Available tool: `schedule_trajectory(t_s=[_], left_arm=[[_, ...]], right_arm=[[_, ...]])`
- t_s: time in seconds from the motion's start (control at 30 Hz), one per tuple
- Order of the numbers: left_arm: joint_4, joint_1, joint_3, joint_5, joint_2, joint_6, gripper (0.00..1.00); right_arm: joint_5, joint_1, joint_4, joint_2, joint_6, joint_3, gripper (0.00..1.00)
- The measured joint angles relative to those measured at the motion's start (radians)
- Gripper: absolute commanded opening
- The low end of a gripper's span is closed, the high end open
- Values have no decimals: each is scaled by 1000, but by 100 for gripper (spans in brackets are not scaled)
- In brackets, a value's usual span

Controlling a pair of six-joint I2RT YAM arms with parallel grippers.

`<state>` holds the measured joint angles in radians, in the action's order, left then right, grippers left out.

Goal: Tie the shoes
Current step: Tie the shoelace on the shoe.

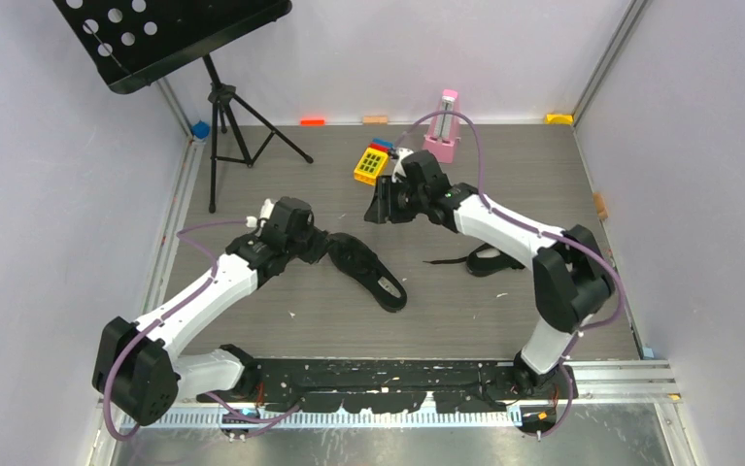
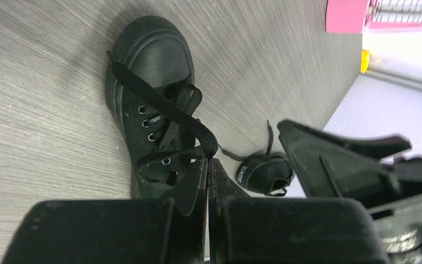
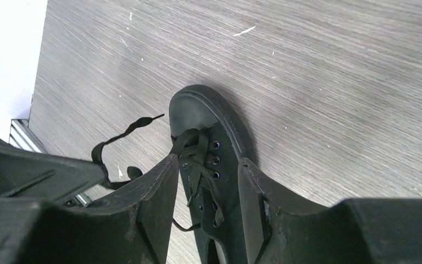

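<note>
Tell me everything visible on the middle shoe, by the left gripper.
The middle shoe is a black low-top canvas sneaker with a rubber toe cap and metal eyelets. It sits sole-down on the table, apart from the other shoe. Its laces are threaded but untied. The left gripper is shut on one lace, whose free end sticks out beyond the grip. The right gripper hangs open in the air beside the shoe.

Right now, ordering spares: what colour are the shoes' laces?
Black laces, best seen from the left wrist.
</note>
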<state>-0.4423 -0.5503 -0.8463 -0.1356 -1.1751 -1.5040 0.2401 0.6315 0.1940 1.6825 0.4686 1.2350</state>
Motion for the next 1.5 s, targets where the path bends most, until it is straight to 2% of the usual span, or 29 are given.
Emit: schedule_trajectory(t_s=[0.23, 0.33, 0.47, 0.83, 1.07, 1.17, 1.33, 1.5], left_arm=[[93, 0, 43, 73, 0, 101, 0], [119, 0, 57, 86, 0, 147, 0], [124, 0, 96, 88, 23, 193, 0], [124, 0, 140, 89, 56, 253, 0], [124, 0, 148, 88, 56, 264, 0], [124, 0, 148, 88, 56, 275, 0], [124, 0, 148, 87, 56, 286, 0], [114, 0, 148, 80, 58, 299, 0]], right_arm=[[70, -4, 148, 146, -27, 142, 49], [98, 0, 192, 189, -33, 175, 55], [119, 9, 225, 215, -34, 194, 58], [115, 85, 260, 280, -18, 283, 59], [58, 126, 297, 321, -17, 323, 58], [10, 141, 317, 339, -19, 341, 53], [-87, 159, 350, 377, -42, 386, 27], [-144, 161, 367, 381, -53, 388, 17]])
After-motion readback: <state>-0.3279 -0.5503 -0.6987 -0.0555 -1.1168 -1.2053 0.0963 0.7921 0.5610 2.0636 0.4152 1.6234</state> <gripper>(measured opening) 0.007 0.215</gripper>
